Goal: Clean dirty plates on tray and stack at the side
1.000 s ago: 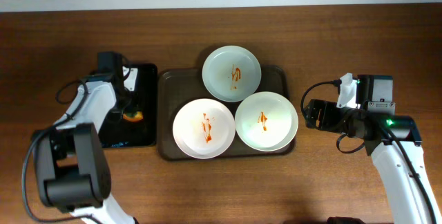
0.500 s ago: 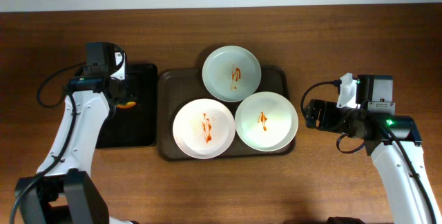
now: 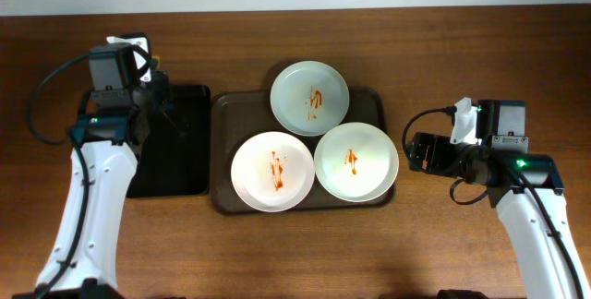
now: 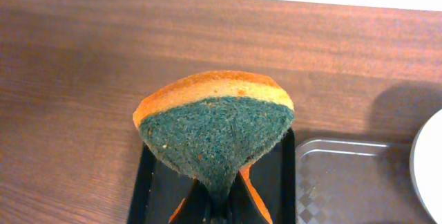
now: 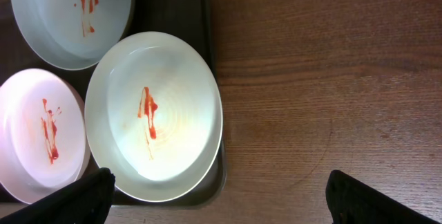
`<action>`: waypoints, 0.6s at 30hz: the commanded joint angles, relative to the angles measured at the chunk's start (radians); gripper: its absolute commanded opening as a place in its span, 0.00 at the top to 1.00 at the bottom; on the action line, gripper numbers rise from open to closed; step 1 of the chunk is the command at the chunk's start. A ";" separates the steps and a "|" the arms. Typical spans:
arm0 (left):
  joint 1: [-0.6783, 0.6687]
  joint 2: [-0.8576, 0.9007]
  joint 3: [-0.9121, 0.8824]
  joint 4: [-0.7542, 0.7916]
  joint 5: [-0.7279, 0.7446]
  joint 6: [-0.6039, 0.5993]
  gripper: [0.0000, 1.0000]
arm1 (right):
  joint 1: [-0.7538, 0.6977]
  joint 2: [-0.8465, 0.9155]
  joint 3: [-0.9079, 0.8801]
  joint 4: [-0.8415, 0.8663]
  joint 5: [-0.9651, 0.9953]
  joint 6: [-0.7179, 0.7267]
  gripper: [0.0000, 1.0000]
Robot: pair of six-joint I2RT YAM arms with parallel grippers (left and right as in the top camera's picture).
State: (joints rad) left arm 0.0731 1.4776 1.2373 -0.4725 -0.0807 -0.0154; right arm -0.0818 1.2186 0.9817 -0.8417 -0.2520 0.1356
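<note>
– Left gripper (image 4: pixel 219 209)?
– Pinching an orange-green sponge (image 4: pixel 214 124) above the black tray (image 4: pixel 277 182).
– Plates (image 3: pixel 272 172)?
– Three, sauce-streaked, on the brown tray (image 3: pixel 224 114) beside it.
– Right gripper (image 5: pixel 217 200)?
– Spread wide over the desk (image 5: pixel 311 79), just beyond that tray.

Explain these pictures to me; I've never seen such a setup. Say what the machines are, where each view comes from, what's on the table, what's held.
Two white robot arms stand at a brown wooden table. One picture looks down from above; the other two come from cameras on the arms' wrists. A large brown rectangular tray holds three round white plates, each streaked with red sauce. Beside it lies a smaller black tray. The left gripper pinches an orange-and-green sponge over that black tray. The right gripper is open and empty, near the plates.
</note>
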 commanded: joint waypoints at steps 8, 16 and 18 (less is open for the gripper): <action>0.003 -0.100 0.011 0.020 -0.018 0.020 1.00 | -0.004 0.005 0.020 0.000 -0.005 0.001 0.02; 0.003 -0.091 0.008 0.012 -0.013 0.019 1.00 | -0.004 0.006 0.020 0.002 -0.005 0.001 0.02; 0.003 -0.075 0.007 -0.005 -0.010 0.019 1.00 | -0.004 0.010 0.020 0.004 -0.005 0.001 0.01</action>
State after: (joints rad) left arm 0.0731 1.3987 1.2373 -0.4633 -0.0868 -0.0154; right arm -0.0818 1.2186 0.9817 -0.8410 -0.2520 0.1349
